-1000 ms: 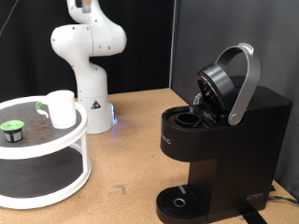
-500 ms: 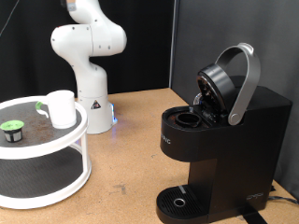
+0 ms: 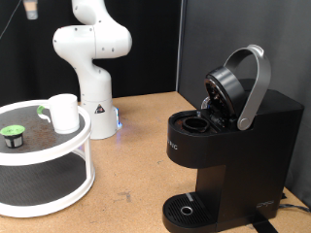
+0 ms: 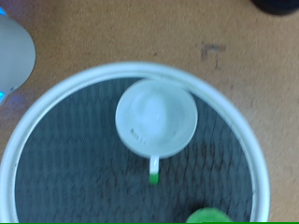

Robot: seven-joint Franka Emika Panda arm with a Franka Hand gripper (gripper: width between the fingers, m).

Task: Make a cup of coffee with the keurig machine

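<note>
The keurig machine (image 3: pixel 228 146) sits nearest in the exterior view, toward its right and bottom: a boxy matte-black body with a round drip base. Its hinged lid is tipped up, the curved silver handle arching over it, and the round pod chamber lies open and dark. It rests on the bench (image 3: pixel 136 146), a flat tan board with a faintly speckled surface.

Farther back, at the exterior view's left, stands a round white two-tier stand (image 3: pixel 73 180) with a smooth rim and a dark mesh-textured upper shelf. On that shelf the cup (image 3: pixel 64 113), a plain white cylinder, stands upright, well apart from the machine. Near it, further toward the left, is a small dark pod (image 3: pixel 12 135) with a green top.

Beyond the stand rises the glossy white, rounded arm base (image 3: pixel 87 58).

The wrist view looks straight down on the cup (image 4: pixel 156 117), its rim a clean circle, handle jutting out. Only a fingertip of the tool itself appears, at the exterior view's top left, so I cannot tell how its fingers stand.
</note>
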